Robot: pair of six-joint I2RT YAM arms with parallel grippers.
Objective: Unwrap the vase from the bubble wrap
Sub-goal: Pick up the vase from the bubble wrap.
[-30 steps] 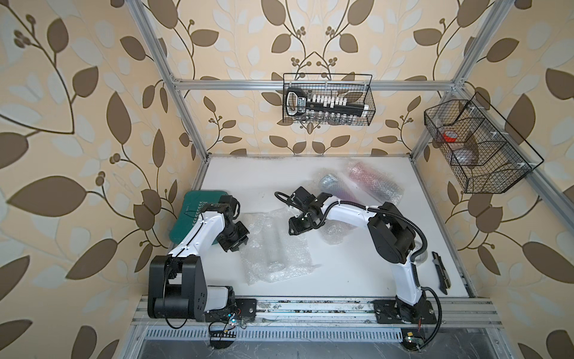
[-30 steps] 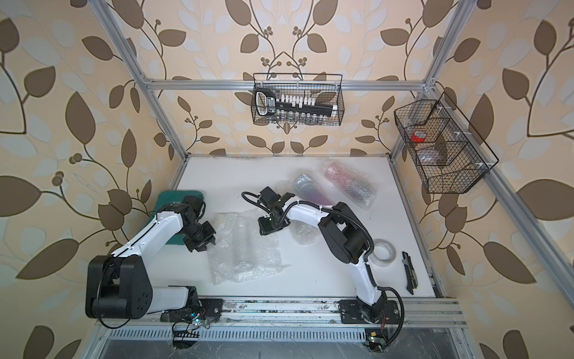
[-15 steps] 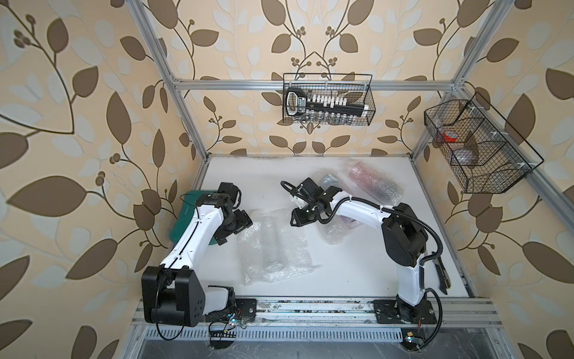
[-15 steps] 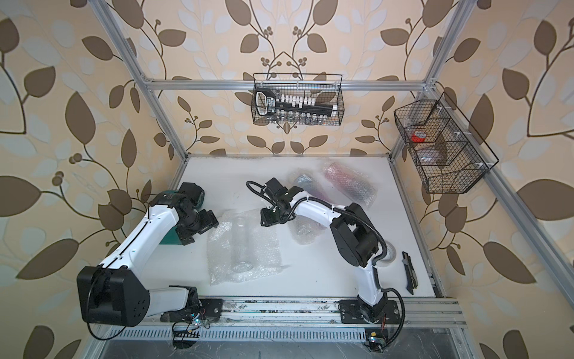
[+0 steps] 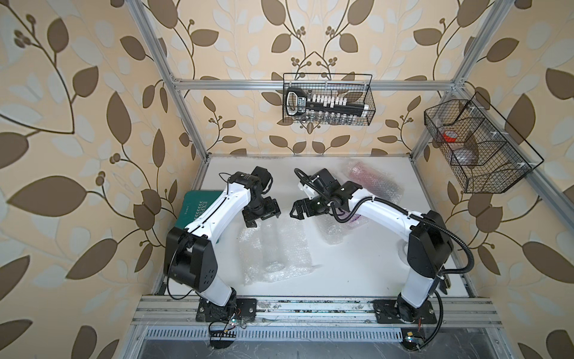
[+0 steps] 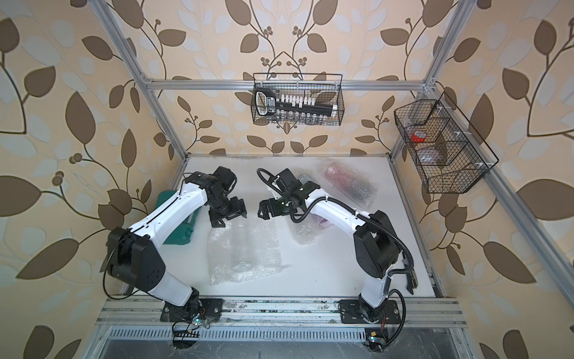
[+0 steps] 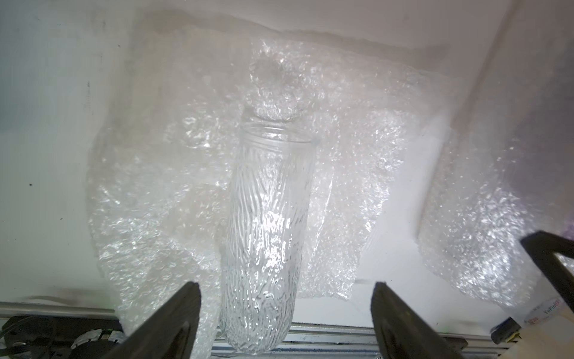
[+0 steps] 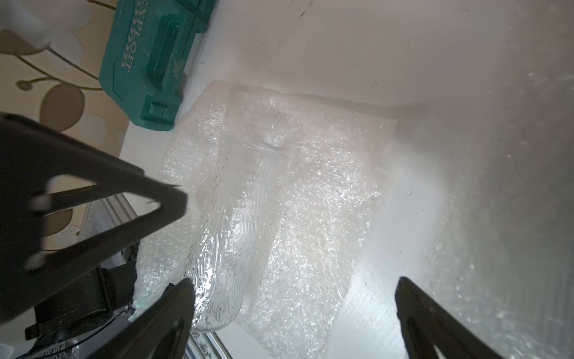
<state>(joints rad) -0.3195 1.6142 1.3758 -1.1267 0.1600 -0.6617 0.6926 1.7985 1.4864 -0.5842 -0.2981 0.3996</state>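
1. Left wrist view: the vase (image 7: 267, 230) lies on its side, bare, on the opened bubble wrap (image 7: 146, 192). The wrap spreads flat to the vase's left and right. The mouth points far and the rounded base points toward the front rail (image 5: 310, 306).
2. The left gripper (image 7: 284, 284) hangs over the mouth end, jaws wide apart and holding nothing. The right gripper (image 8: 293, 280) is also spread wide and empty, just right of it.
3. Judgement: the unwrapping looks all but complete. What remains is to lift the vase clear of the sheet.
4. Recommended: use one gripper only. Straddle the body squarely across its width and close gently, since ribbed round glass is liable to roll or slip. Keep the fingertips off the sheet so it is not dragged up.
5. Clearances:
   - The grippers face each other closely in both top views, so one should withdraw before the other descends.
   - The green case (image 5: 192, 208) sits just beside the sheet's far-left corner.
   - A second wrapped bundle (image 5: 334, 231) lies to the right, apart from the sheet.
   - Open table (image 5: 357, 273) lies to the near right.
   - The sheet's near edge is close to the front rail.
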